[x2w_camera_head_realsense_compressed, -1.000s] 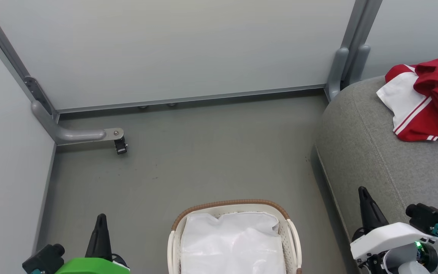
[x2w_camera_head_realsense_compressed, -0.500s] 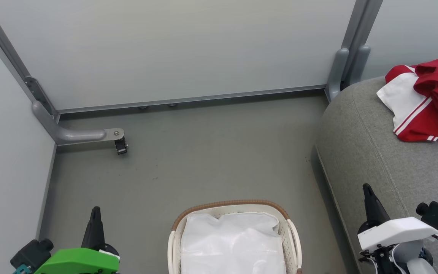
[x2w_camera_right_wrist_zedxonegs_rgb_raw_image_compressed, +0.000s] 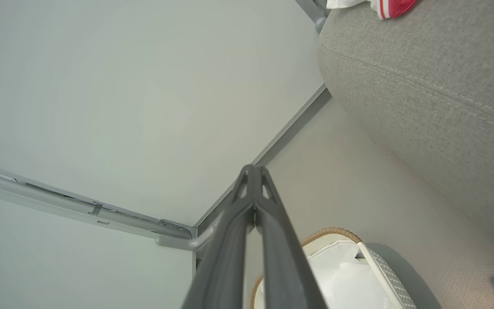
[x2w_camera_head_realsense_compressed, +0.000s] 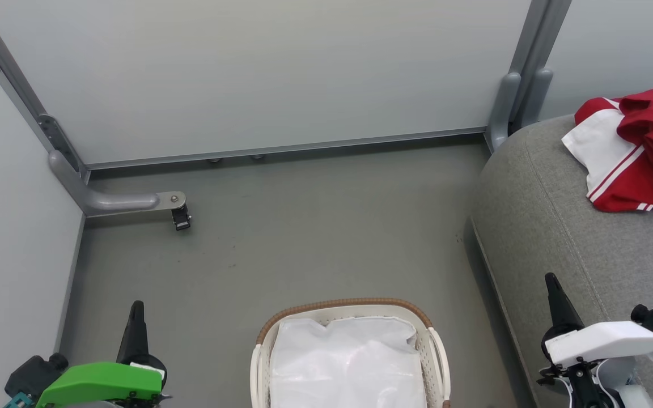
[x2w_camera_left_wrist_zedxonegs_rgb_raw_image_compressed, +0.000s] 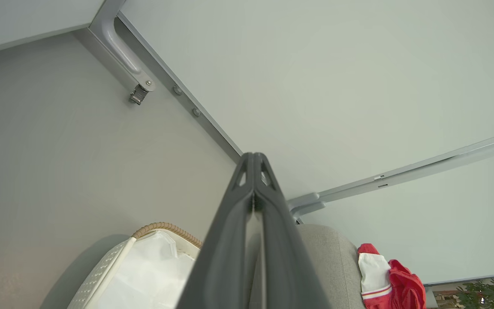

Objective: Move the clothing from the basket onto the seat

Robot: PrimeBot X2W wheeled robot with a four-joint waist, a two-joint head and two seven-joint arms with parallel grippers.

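The red and white clothing [x2w_camera_head_realsense_compressed: 635, 150] lies bunched on the grey seat [x2w_camera_head_realsense_compressed: 564, 238] at the right; it shows small in the left wrist view as clothing [x2w_camera_left_wrist_zedxonegs_rgb_raw_image_compressed: 388, 281] and at the top edge of the right wrist view [x2w_camera_right_wrist_zedxonegs_rgb_raw_image_compressed: 390, 6]. The white basket [x2w_camera_head_realsense_compressed: 349, 354] with its brown rim stands on the floor at bottom centre, holding just its white cloth liner. My left gripper [x2w_camera_head_realsense_compressed: 135, 309] is shut and empty, low at the left of the basket. My right gripper [x2w_camera_head_realsense_compressed: 550, 280] is shut and empty, over the seat's near edge.
Pale partition walls close the space behind and at the left. A grey bracket foot with a small black caster [x2w_camera_head_realsense_compressed: 180, 217] sits on the floor at the left. Grey floor [x2w_camera_head_realsense_compressed: 315, 226] lies open between basket, wall and seat.
Both arms have drawn back and outward: the left gripper slid left, the right gripper drifted right. Clothing and basket have not moved.
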